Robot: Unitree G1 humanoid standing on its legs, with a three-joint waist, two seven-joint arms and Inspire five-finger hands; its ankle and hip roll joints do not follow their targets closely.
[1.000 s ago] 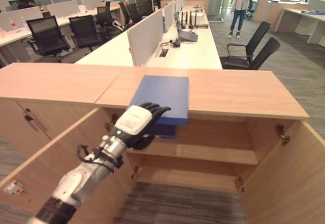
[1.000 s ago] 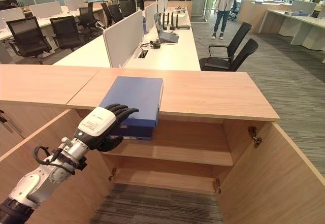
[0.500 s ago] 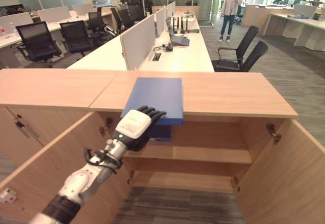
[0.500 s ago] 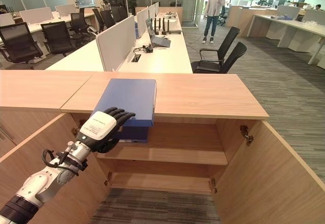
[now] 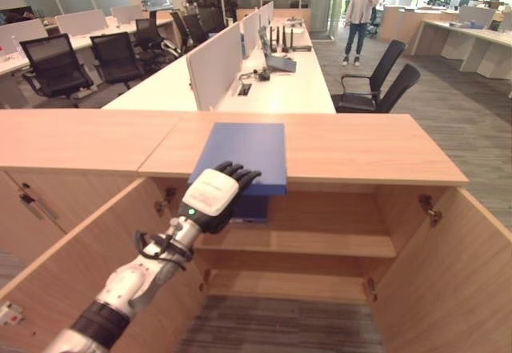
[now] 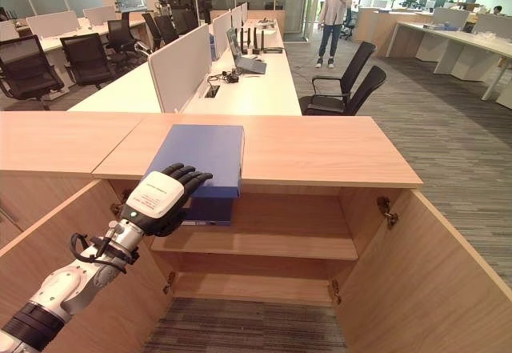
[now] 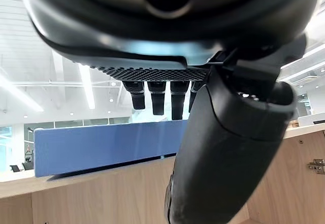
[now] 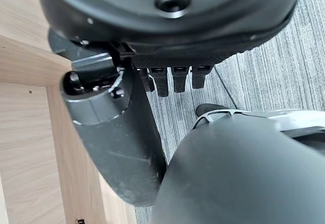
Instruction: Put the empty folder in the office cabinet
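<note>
Unmoved flat blue folder [image 5: 245, 155], left robot hand [image 5: 213, 195] at its front

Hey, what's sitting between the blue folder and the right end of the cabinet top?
Nothing: in the right eye view the cabinet top is bare wood from the blue folder to its right end.

arm: silver-grey | left hand [image 5: 210, 199]: dark, white back plate
</note>
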